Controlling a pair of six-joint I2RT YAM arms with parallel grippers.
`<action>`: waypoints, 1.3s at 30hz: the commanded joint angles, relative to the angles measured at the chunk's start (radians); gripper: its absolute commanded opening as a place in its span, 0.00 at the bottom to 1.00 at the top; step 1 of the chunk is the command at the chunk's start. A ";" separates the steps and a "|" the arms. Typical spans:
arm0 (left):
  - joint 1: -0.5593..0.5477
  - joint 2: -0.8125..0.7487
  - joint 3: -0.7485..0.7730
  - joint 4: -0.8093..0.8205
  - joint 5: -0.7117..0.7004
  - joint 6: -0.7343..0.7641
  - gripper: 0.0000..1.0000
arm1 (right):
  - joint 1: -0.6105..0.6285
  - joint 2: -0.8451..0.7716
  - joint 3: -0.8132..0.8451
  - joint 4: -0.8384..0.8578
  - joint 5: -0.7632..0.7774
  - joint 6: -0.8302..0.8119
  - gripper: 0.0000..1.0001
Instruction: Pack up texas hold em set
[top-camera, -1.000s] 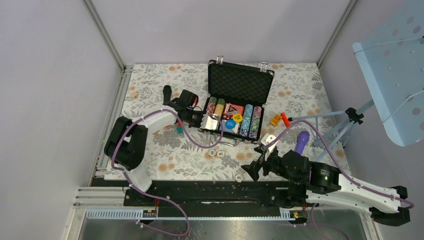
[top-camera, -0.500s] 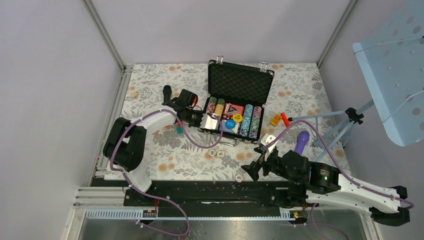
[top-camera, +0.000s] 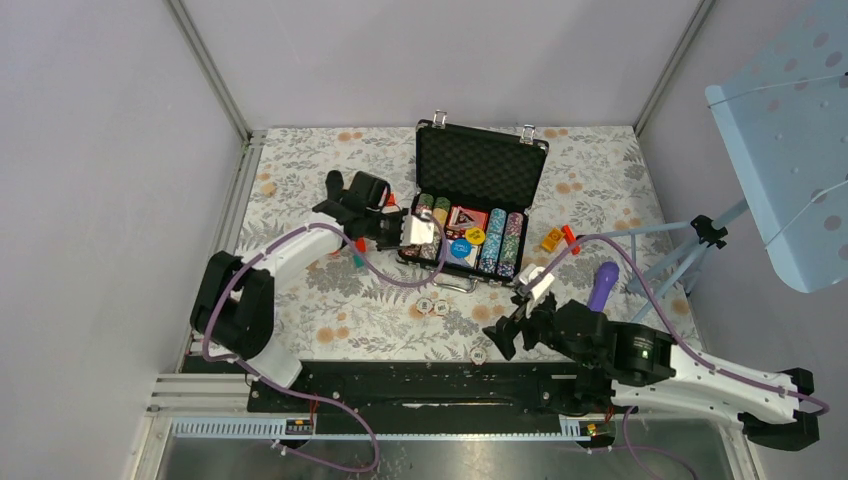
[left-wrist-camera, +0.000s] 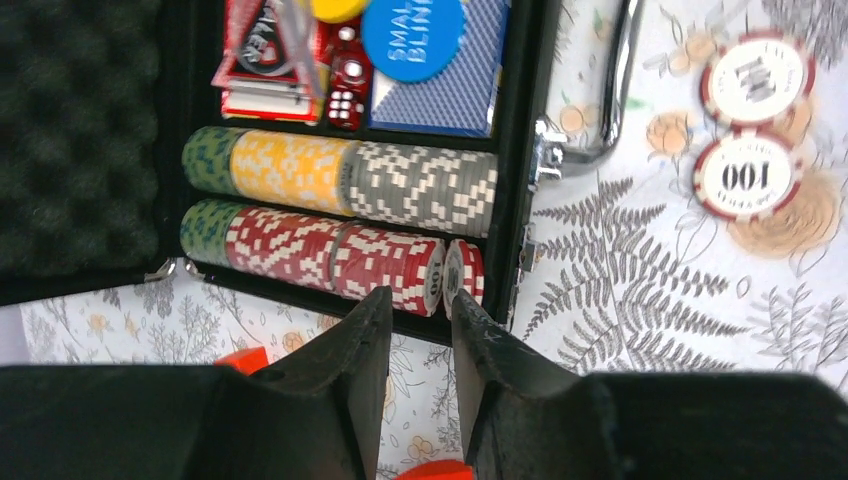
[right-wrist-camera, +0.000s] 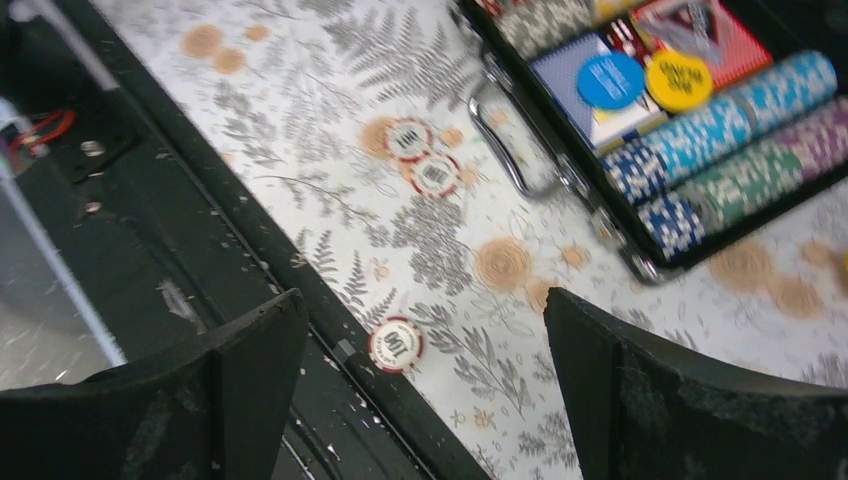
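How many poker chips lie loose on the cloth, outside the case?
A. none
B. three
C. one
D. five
B: a pair of chips lies beside the handle of the case, and a single chip rests at the near edge of the cloth.

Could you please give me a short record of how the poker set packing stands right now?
case: open, lid raised, on the floral table
in case: chip rows, card decks, blue button, yellow button
loose chips: three on the table; two by the handle, one near the front edge
left tool: narrowly open, empty, by the red chip row
right tool: wide open, empty, over the front-edge chip
left to do: pack three chips, close lid
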 joint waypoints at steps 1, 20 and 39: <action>-0.005 -0.092 0.083 0.098 -0.015 -0.434 0.32 | -0.002 0.115 0.048 -0.129 0.179 0.195 0.95; 0.046 -0.425 0.006 -0.049 -0.463 -1.376 0.99 | 0.027 0.627 0.027 -0.088 0.001 0.675 0.89; 0.093 -0.451 -0.034 -0.045 -0.410 -1.384 0.99 | 0.064 0.940 0.158 -0.077 -0.003 0.667 0.75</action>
